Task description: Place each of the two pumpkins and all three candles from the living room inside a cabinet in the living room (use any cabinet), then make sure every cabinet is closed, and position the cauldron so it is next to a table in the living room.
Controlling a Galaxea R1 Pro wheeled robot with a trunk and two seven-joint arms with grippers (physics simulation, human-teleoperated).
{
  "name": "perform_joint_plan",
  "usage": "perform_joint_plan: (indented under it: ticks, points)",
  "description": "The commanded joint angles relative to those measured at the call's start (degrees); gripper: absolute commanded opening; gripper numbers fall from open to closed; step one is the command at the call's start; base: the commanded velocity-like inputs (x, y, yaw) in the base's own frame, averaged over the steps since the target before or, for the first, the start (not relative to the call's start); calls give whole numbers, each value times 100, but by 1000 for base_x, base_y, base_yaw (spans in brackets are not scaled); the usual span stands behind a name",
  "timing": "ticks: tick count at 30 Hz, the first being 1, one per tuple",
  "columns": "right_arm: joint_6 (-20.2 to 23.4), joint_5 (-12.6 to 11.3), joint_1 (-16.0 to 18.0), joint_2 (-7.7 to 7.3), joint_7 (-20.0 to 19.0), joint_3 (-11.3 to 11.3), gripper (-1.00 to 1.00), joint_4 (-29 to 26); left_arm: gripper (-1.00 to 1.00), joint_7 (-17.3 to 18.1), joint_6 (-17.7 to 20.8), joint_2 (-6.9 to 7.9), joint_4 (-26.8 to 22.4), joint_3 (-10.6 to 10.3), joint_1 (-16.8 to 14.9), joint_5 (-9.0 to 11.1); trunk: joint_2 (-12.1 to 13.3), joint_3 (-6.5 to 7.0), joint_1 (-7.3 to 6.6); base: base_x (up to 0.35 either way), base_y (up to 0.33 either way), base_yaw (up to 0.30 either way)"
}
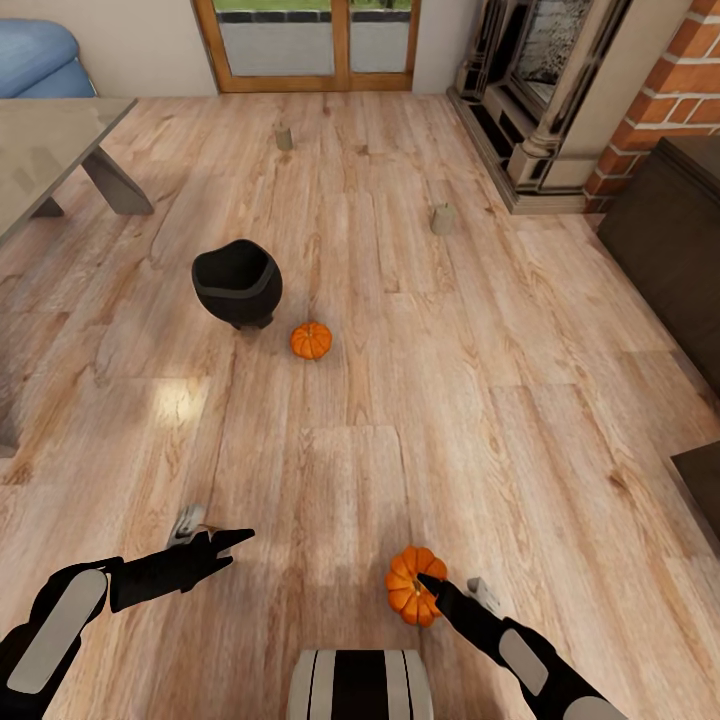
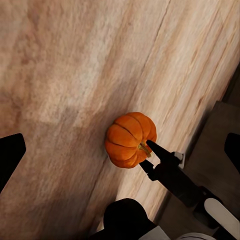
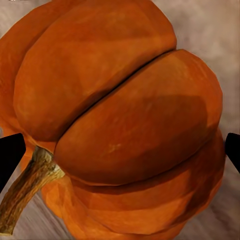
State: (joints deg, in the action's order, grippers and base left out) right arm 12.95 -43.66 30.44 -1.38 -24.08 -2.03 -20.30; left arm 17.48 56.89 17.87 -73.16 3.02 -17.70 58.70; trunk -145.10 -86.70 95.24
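Two pumpkins lie on the wooden floor (image 1: 400,430). The far pumpkin (image 1: 311,340) sits just right of the black cauldron (image 1: 238,282), which stands upright near the middle of the room. The near pumpkin (image 1: 413,585) is close to the robot, and the right gripper (image 1: 436,583) is at it; its dark fingers reach the fruit from the near right side.

In the right wrist view this pumpkin (image 3: 120,120) is very large between the two dark fingertips (image 3: 10,155), with its brown stem pointing to one side. The jaws stand wide on both sides of it, but I cannot tell if they press it.

The left wrist view looks across at the same pumpkin (image 2: 131,139) and shows the right gripper (image 2: 150,156) touching it by the stem. The left gripper (image 1: 225,543) hangs above the floor, well left of the pumpkin, jaws wide and holding nothing.

Two candles show in the head view: one (image 1: 284,138) far away near the glass door (image 1: 315,45), one (image 1: 442,218) nearer the fireplace (image 1: 530,90). The dark cabinet (image 1: 665,240) is at the right, the table (image 1: 45,150) at the far left.
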Motion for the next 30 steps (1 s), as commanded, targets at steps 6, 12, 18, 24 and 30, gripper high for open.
perform_joint_plan:
  ticks: [6,12,18,24,30]
  points:
    - [30,16,-3,-1,325,-55,-100,-48,100,45,23,-2,4,5,-6,-43,0,-3,2,0,0,0]
    - [24,16,-3,-2,325,-69,-100,-51,100,48,23,-2,4,5,-6,-43,0,-3,2,0,0,0]
    - [23,16,-3,-3,325,-69,-100,-47,100,46,23,-2,4,5,-6,-43,0,-3,2,0,0,0]
    - [23,16,-3,-3,325,-69,-100,-44,100,45,23,-2,4,5,-6,-43,0,-3,2,0,0,0]
    - [23,16,-3,-3,325,-69,-100,-44,100,45,23,-2,4,5,-6,-43,0,-3,2,0,0,0]
